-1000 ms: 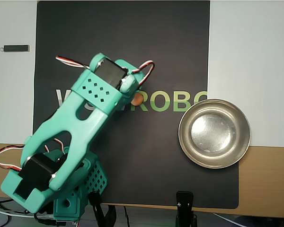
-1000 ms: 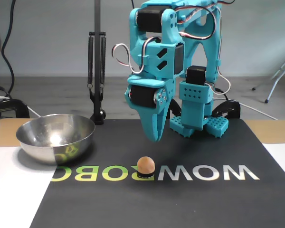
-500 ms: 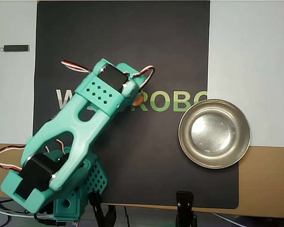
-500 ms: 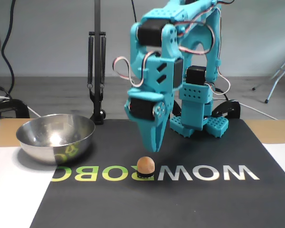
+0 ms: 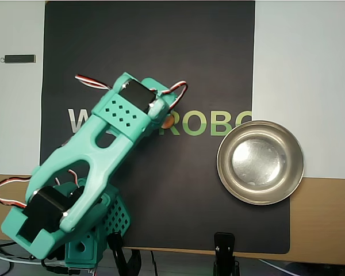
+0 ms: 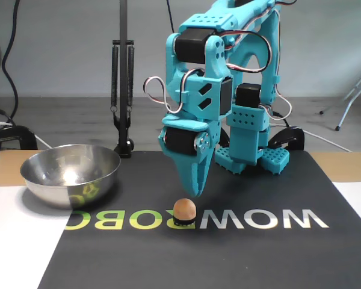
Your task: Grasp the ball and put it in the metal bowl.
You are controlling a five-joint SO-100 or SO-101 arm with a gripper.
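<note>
The ball is a small orange-peach sphere on the black mat, resting on a small dark base among the printed letters. In the overhead view only its edge shows beside the wrist. My teal gripper points straight down just above the ball and slightly to its right, not touching it. Its fingers look pressed together into one point and hold nothing. From above the gripper is mostly hidden under the wrist. The metal bowl stands empty at the left of the fixed view; in the overhead view the bowl is at the right.
A black mat with WOWROBO lettering covers the middle of the table. A small dark bar lies at the far left on the white surface. A black sprung stand rises behind the bowl. The arm's base sits behind the gripper.
</note>
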